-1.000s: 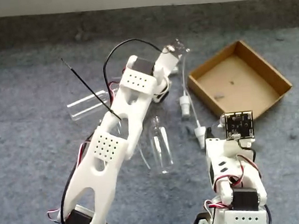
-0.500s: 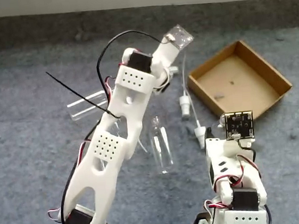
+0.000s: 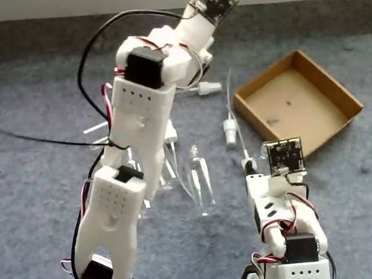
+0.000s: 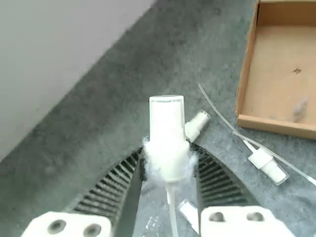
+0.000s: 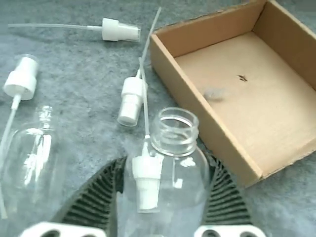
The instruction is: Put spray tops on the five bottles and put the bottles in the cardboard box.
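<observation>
Left gripper [image 4: 168, 157] clamps a spray top [image 4: 167, 131], right gripper [image 5: 165, 170] clamps a glass bottle [image 5: 181, 170]; best line the tube [image 4: 171, 207] squarely over the neck [image 5: 174, 131].

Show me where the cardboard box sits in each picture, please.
High view: the cardboard box lies on the right, open side up.
Left wrist view: off to one side, beyond the spray top held in the left pincer.
Right wrist view: just beside the bottle held in the right pincer.
Shared landmark: the loose spray top lying by the box's corner.
</observation>
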Controlling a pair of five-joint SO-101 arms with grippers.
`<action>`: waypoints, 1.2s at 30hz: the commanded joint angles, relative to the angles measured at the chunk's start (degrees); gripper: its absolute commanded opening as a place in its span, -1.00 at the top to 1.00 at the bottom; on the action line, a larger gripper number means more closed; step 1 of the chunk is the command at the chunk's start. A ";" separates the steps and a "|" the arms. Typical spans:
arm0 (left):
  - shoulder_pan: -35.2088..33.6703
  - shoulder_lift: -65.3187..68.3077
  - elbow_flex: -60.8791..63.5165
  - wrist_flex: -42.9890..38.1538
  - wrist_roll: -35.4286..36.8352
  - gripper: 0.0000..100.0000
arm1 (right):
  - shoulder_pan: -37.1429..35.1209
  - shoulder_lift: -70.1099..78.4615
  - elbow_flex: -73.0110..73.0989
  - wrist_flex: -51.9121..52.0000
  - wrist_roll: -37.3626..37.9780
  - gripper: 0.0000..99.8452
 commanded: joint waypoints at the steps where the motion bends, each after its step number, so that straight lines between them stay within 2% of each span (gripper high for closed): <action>1: 0.57 -9.98 -2.42 0.88 0.44 0.93 | -4.53 -0.13 0.04 -0.57 -0.35 0.85; 4: 0.48 -13.93 0.13 1.05 0.44 0.93 | -8.48 -0.13 -0.31 -0.57 -0.26 0.85; 8: -0.57 -22.46 11.47 1.05 0.44 0.95 | -13.85 -0.13 -0.31 -1.10 -0.26 0.85; 15: -1.63 -42.68 36.97 0.88 0.35 0.96 | -19.38 -0.13 0.31 -15.52 -0.26 0.85; 19: -1.71 -53.85 48.13 0.88 0.00 0.96 | -22.73 -0.13 0.22 -16.31 -0.26 0.85; 28: -1.98 -71.87 62.64 0.88 0.00 0.95 | -29.05 -0.13 0.22 -16.40 -0.26 0.85; 36: -9.10 -84.00 74.07 0.79 0.00 0.95 | -31.78 -0.13 0.31 -16.48 -0.53 0.85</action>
